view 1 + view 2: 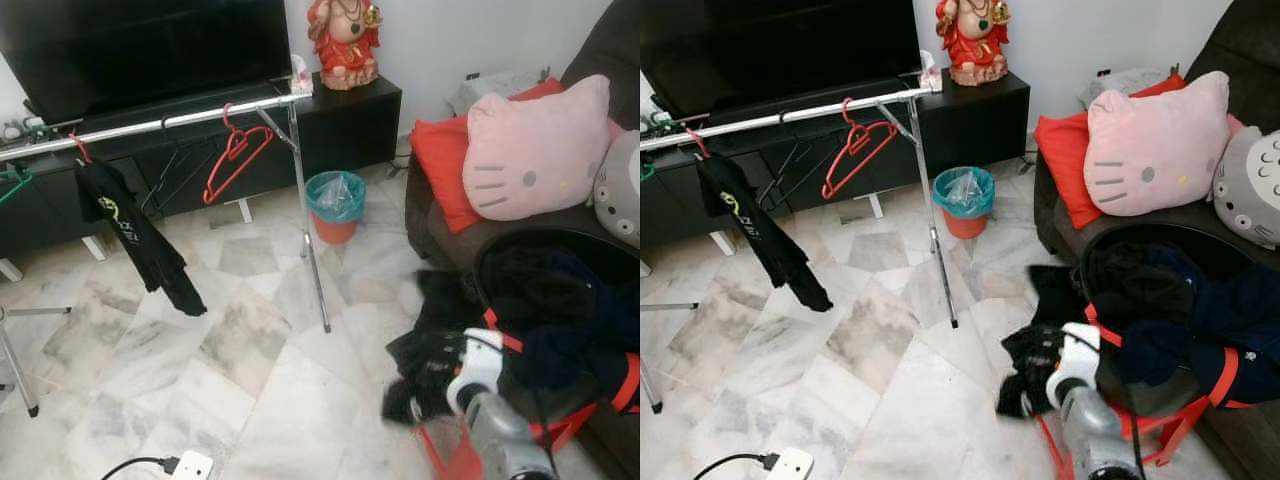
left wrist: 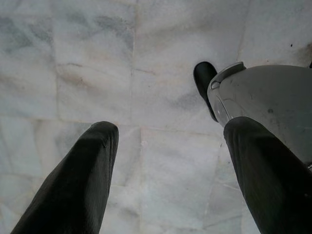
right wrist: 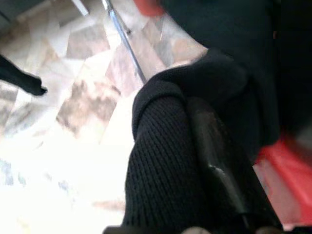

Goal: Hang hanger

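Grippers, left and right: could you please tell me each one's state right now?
Left gripper: jaws open, empty, above the white marble floor.
Right gripper: shut on the black knitted garment.

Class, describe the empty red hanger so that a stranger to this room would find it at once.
Start at the silver clothes rail in front of the black TV cabinet. Near the rail's right end hangs the red hanger, bare, unlike the hanger further left carrying a black garment.

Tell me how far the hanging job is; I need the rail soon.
Done: one black garment hangs on the rail. In hand: the right gripper is closed on a black knit from the basket. Left: an empty red hanger waits on the rail; more clothes fill the basket. The left gripper hangs open.
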Controlling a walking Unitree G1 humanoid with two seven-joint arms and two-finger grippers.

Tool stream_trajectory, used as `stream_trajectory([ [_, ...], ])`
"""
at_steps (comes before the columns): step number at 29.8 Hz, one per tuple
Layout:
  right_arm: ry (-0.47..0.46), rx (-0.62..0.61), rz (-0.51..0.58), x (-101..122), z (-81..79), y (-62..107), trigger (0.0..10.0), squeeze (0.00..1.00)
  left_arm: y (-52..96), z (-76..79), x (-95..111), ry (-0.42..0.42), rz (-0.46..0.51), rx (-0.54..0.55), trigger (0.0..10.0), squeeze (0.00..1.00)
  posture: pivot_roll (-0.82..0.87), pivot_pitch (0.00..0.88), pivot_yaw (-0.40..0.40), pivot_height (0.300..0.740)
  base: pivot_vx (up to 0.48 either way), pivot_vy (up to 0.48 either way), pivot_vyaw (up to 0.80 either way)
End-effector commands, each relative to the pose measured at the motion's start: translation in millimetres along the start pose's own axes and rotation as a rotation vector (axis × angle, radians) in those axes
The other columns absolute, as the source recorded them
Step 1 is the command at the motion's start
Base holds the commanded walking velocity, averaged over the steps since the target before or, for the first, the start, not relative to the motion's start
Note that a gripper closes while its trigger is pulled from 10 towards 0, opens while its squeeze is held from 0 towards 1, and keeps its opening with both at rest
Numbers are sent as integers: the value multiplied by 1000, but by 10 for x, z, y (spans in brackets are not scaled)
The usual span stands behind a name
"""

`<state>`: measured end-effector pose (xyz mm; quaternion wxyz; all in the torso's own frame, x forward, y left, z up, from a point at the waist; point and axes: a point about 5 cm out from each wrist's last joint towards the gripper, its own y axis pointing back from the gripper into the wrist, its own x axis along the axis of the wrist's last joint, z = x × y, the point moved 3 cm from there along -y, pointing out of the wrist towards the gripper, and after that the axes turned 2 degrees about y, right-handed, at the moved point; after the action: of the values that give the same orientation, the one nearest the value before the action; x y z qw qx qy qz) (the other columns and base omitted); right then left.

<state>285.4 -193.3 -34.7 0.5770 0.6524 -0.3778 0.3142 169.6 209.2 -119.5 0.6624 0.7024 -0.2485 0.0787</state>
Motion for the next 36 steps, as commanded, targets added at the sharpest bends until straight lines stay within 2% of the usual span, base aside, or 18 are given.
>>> stream_trajectory([
  [1, 11, 18, 7, -4, -59, -18, 10000, 0, 9, -31, -42, 17, -11, 5, 10000, 0, -70, 0, 104, 740, 0, 0, 0],
  [9, 7, 4, -67, -246, -62, 7, 10000, 0, 9, -27, -45, 30, -11, 5, 10000, 0, -68, 0, 99, 740, 0, 0, 0],
  [17, 0, 7, -68, -271, -70, 7, 10000, 0, 9, -20, -56, 45, -14, 5, 10000, 0, -63, 0, 94, 740, 0, 160, 0],
  [36, 23, -170, -139, -533, 182, 144, 10000, 0, 12, -31, -64, 36, -15, 8, 10000, 0, -53, 0, 93, 740, 0, 259, 0],
])
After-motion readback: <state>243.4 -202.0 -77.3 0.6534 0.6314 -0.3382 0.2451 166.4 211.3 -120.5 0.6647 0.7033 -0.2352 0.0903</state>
